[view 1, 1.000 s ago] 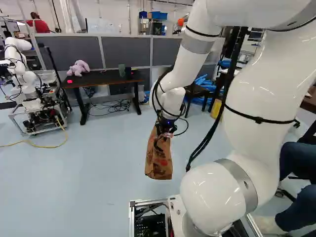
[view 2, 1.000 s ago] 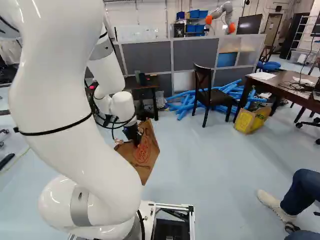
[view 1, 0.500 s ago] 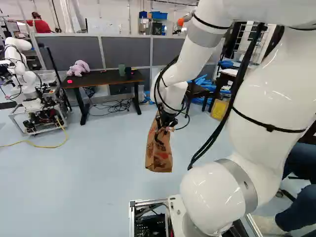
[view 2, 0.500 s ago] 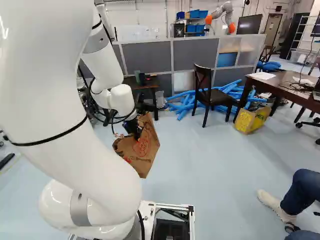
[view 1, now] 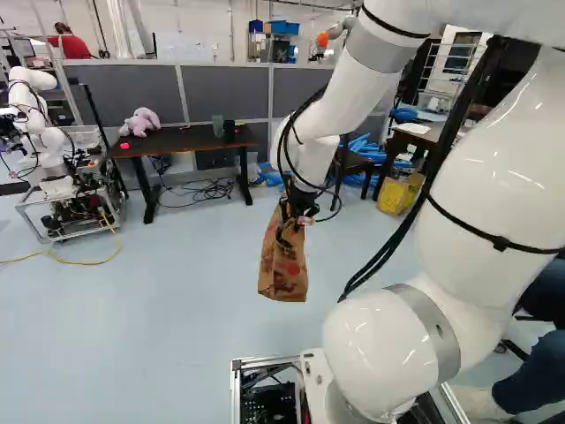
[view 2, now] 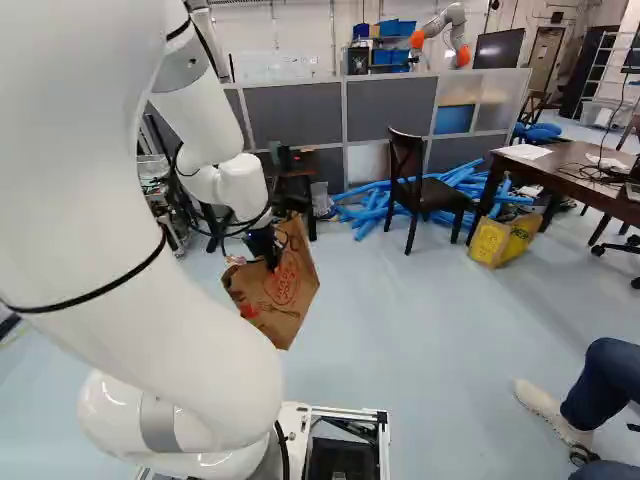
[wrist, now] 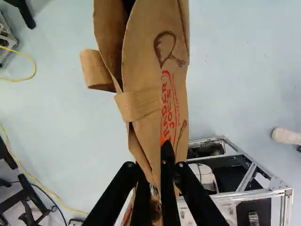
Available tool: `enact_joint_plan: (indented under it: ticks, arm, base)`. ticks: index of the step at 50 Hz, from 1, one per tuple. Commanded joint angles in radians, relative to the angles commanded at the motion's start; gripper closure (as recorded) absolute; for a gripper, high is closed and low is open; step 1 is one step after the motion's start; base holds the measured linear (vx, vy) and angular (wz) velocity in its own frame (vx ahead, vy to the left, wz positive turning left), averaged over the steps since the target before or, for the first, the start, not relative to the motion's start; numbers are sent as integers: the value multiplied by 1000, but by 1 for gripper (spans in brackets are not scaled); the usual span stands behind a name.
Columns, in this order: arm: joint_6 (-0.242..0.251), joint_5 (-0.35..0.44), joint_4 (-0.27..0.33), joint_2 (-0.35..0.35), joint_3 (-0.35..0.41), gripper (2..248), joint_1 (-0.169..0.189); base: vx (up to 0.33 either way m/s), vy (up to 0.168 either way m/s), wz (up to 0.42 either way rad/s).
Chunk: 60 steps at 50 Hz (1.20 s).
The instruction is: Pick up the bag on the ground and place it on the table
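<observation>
My glossy white jointed arm (view 1: 494,177) spans one to five o'clock in the left base view, with its lowest joint near five. The long partition of grey panels in pale frames (view 1: 212,93) extends from ten to one o'clock behind the workspace. The dark rectangular table with black legs (view 1: 190,141) stands before it at ten o'clock. Another robot (view 1: 29,102), white and jointed, is mounted on a metal-framed cart between nine and ten. In the right base view, the dark wooden chair (view 2: 435,197) stands at two o'clock, near a bundle of long blue tubes (view 2: 365,205). The tall brown paper bag with red print (view 1: 282,265) hangs over the pale floor, just below centre towards six o'clock in the left base view and at seven in the right, well apart from the table. My black two-fingered gripper (view 2: 270,256) holds it up by its upper part. In the wrist view the jaws are nearly together, pinching a thin fold of the paper, and the rest of the bag extends ahead of them. The pale purple plush toy (view 1: 141,122) sits on the table at ten o'clock.
</observation>
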State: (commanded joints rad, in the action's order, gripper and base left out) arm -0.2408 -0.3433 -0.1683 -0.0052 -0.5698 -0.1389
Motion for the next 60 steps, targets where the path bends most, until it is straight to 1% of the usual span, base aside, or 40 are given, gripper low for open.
enact_joint_plan:
  ticks: [14,60]
  arm:
    - [0,-58,0,-32,-19,225,5]
    - [0,-308,0,-120,-98,225,23]
  base:
    - [0,0,0]
    - [0,0,0]
